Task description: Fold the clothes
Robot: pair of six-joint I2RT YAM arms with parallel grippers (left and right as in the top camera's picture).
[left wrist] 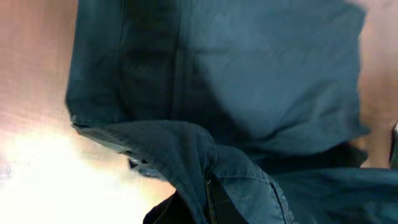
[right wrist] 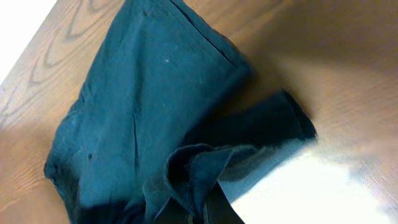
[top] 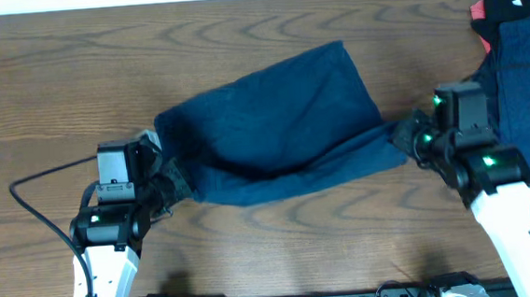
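Note:
A dark navy pair of trousers (top: 272, 120) lies folded over itself across the middle of the wooden table (top: 45, 80). My left gripper (top: 176, 185) is shut on the cloth at its lower left end. The left wrist view shows the fabric (left wrist: 249, 81) bunched and pinched at the jaws (left wrist: 208, 205). My right gripper (top: 403, 137) is shut on the garment's right end, a narrow strip pulled out toward it. In the right wrist view a rolled hem (right wrist: 199, 165) is clamped at the jaws (right wrist: 208, 208). The fingertips themselves are buried in cloth.
More clothes are heaped at the far right: a navy piece (top: 526, 65) under my right arm, and a black piece (top: 517, 4) with a red edge (top: 477, 9) at the back right corner. A black cable (top: 34, 183) loops left of my left arm.

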